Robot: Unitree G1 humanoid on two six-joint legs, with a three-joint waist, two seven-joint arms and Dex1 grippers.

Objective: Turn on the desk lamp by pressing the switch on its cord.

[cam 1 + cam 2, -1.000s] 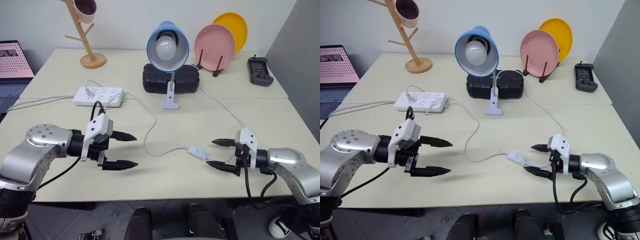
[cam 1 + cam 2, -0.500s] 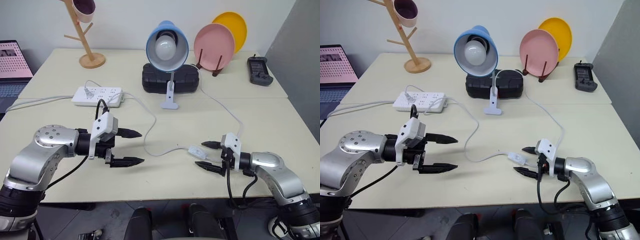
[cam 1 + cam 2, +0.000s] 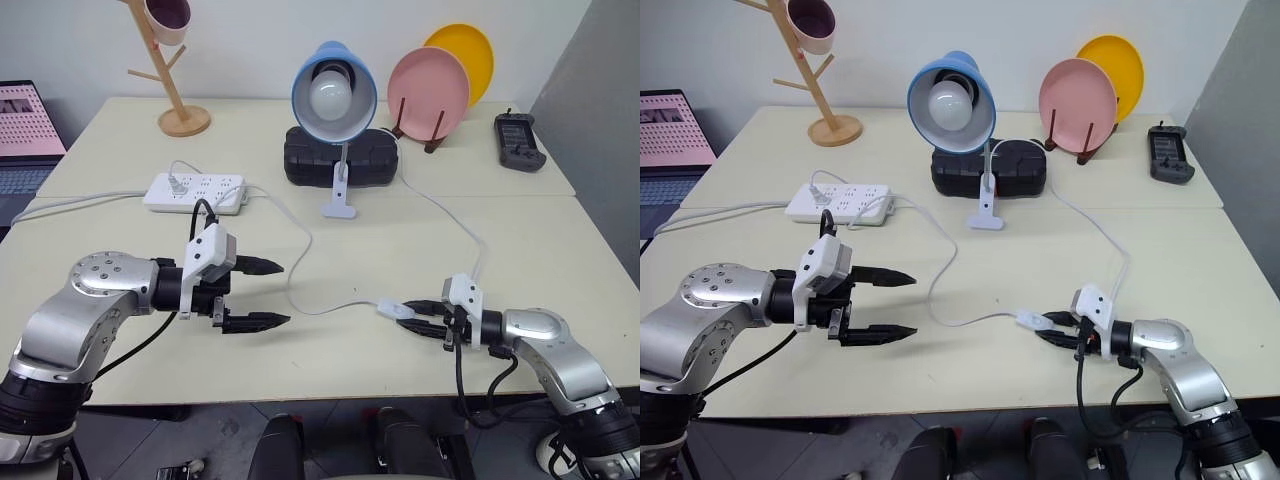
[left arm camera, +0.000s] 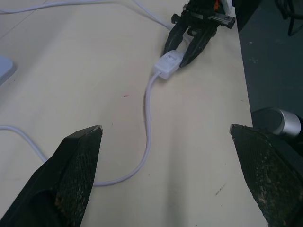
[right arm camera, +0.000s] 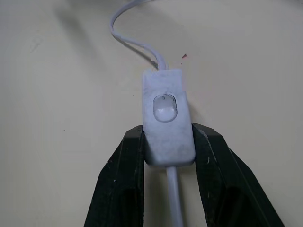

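Observation:
The desk lamp, blue shade and white bulb, stands clipped at the back centre; its bulb looks unlit. Its thin white cord loops forward over the table to the small white switch. My right gripper is shut on the switch, one black finger on each long side, seen close up in the right wrist view. The switch's oval button faces up, uncovered. My left gripper hovers open over the table left of the cord loop, nothing between its fingers.
A white power strip lies at the back left, a black case behind the lamp. Pink and yellow plates stand on a rack at the back right, beside a black remote. A wooden mug tree stands far left.
My right gripper slid left to the switch and its fingers closed on the switch's sides. The left gripper stayed open and nearly still.

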